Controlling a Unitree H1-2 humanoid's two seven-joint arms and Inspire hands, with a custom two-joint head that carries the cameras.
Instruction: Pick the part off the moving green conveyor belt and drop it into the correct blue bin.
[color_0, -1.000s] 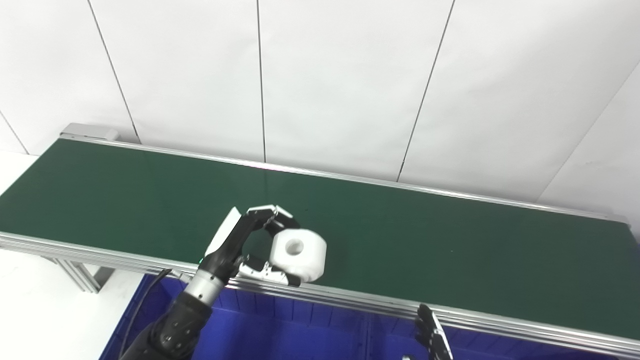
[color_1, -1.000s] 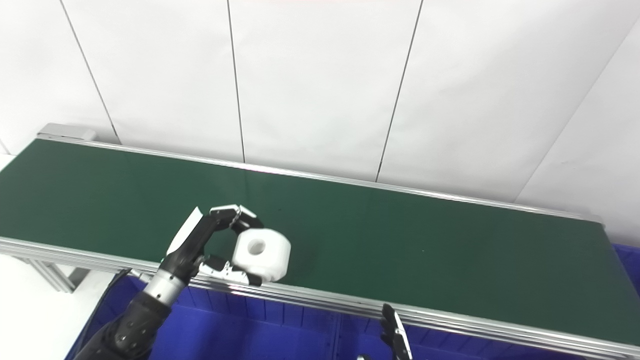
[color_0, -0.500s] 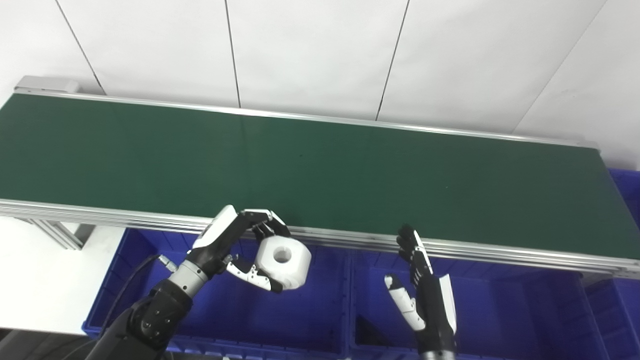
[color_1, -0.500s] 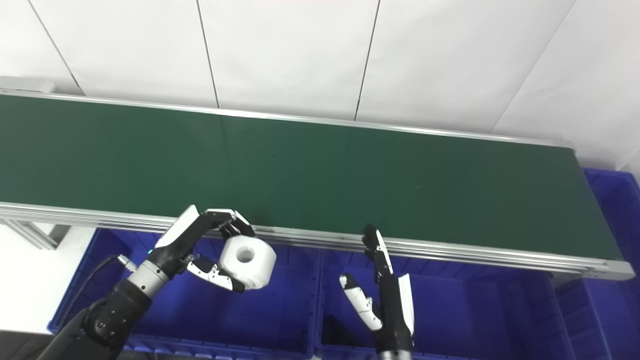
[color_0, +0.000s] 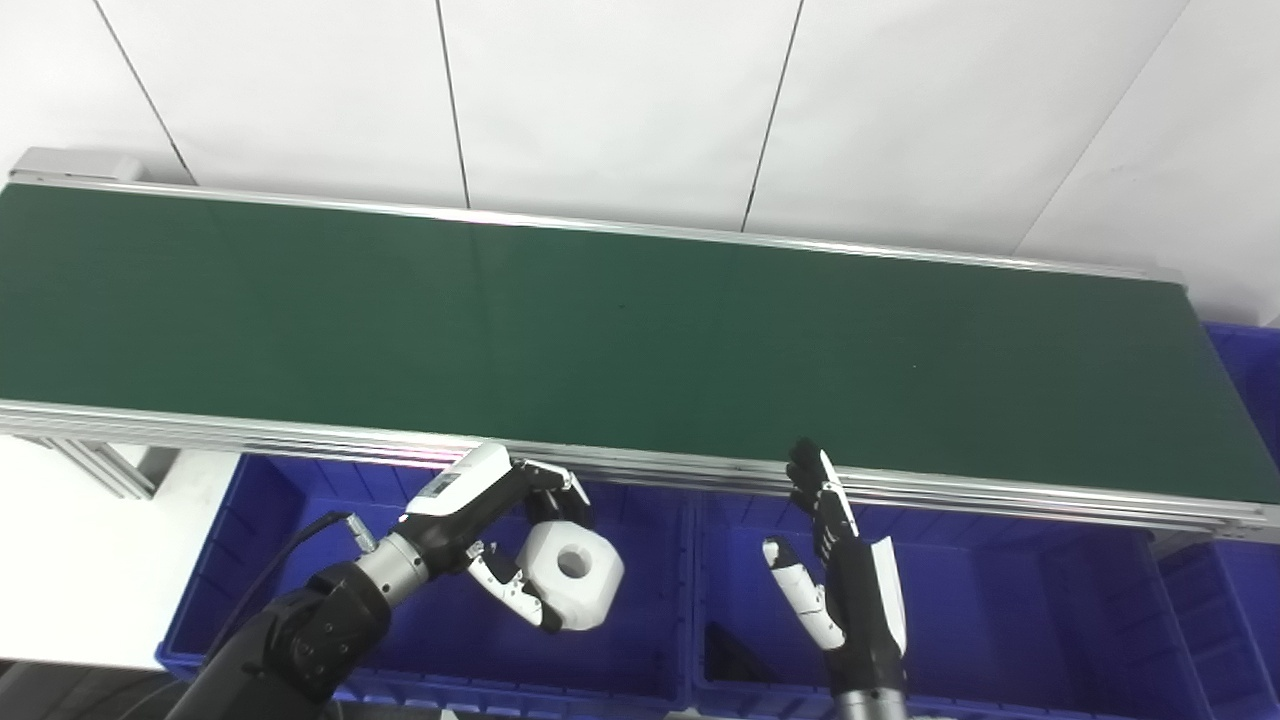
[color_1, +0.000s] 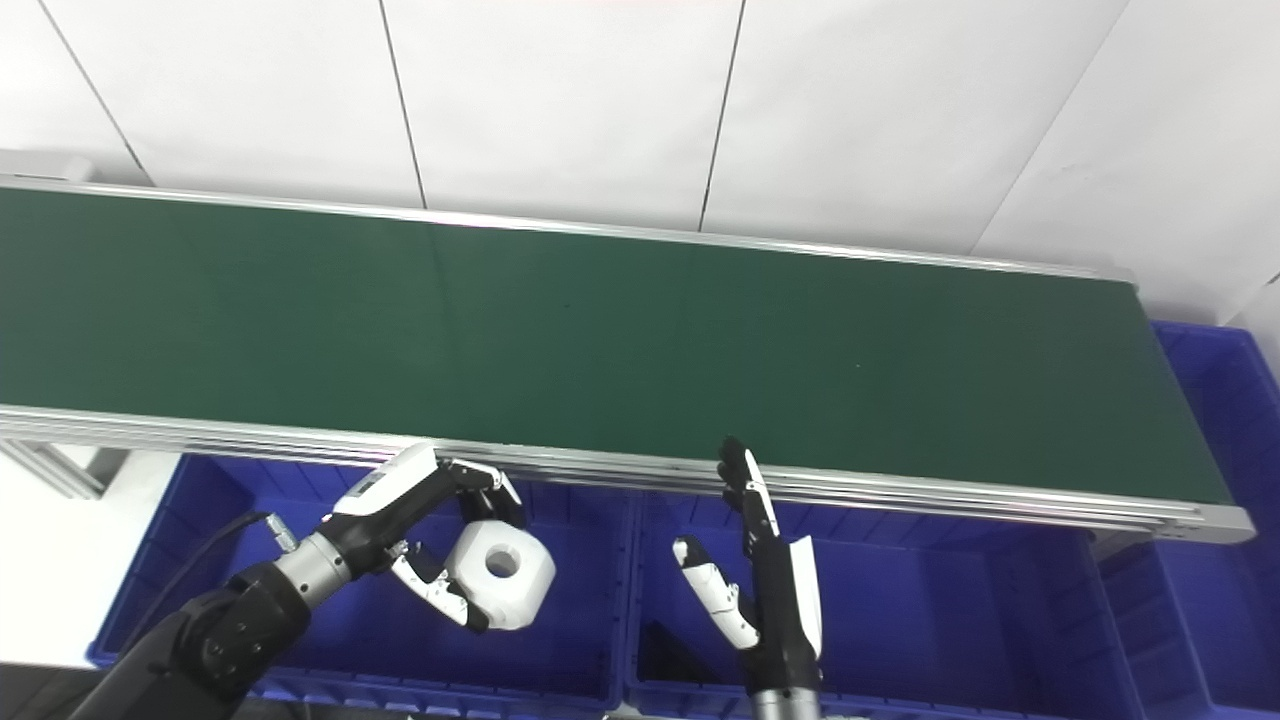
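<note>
Belt (color_0: 640, 330) behind; dark shape (color_0: 735, 658), perhaps shadow.

Matt green conveyor belt (color_0: 640, 330) in brushed metal rails, glossy blue plastic bins (color_0: 250, 520), smooth white part (color_0: 572, 588).

White panelled wall (color_0: 620, 100) behind, split by thin dark vertical seams. Pale white floor (color_0: 70, 570) at lower left, grey aluminium frame leg (color_0: 105, 470) standing on it. Even, diffuse lighting.

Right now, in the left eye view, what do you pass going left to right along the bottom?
Left hand → white part it holds → right hand, open, over the blue bins.
</note>
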